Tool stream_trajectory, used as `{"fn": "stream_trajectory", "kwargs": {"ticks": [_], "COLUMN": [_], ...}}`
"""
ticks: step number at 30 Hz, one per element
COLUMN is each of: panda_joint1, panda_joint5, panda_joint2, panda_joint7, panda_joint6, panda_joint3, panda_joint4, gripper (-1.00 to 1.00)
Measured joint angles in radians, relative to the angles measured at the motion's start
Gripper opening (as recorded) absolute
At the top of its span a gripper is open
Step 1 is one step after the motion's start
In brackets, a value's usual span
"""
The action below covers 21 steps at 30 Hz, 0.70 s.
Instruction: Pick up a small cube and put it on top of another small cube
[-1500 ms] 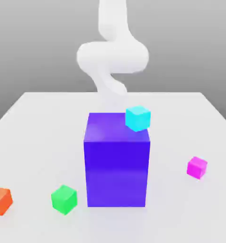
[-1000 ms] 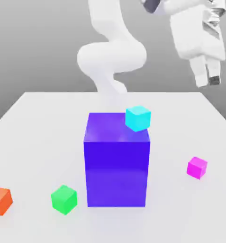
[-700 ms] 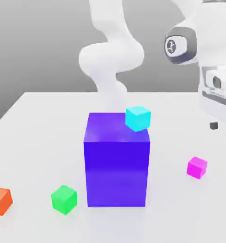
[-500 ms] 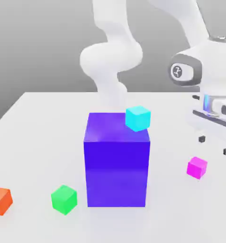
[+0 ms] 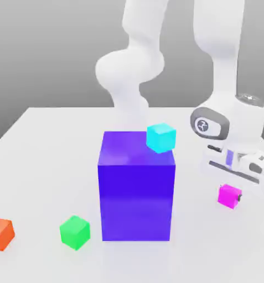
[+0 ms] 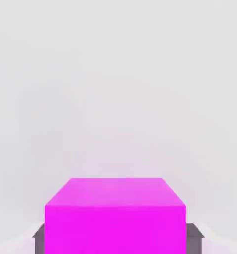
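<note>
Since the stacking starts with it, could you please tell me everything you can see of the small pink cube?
The pink cube is small, bright magenta, plain and matte, with sharp edges and no markings. It sits flat and upright on the white table, toward the exterior view's right, apart from the big blue block. The gripper has shut on it: the hand view shows a dark finger against each side.

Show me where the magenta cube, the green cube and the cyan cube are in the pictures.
magenta cube [image 5: 229,195], exterior view, on its front face.
green cube [image 5: 74,232], exterior view, on its front face.
cyan cube [image 5: 161,138], exterior view, on its front face, atop the blue block [image 5: 136,199].
</note>
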Motion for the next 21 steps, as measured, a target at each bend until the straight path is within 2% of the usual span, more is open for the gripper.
{"fn": "stream_trajectory", "kwargs": {"ticks": [2,10,21], "panda_joint1": [0.0,-0.011,-0.221], "panda_joint5": [0.0,0.071,0.123], "panda_joint2": [-0.003,-0.245,-0.285], "panda_joint7": [0.0,-0.046,0.381], "panda_joint6": [-0.002,-0.196,-0.255], "panda_joint3": [0.0,0.039,-0.053], "panda_joint4": [-0.001,-0.022,0.067], "gripper": [-1.0,-1.0,-1.0]}}
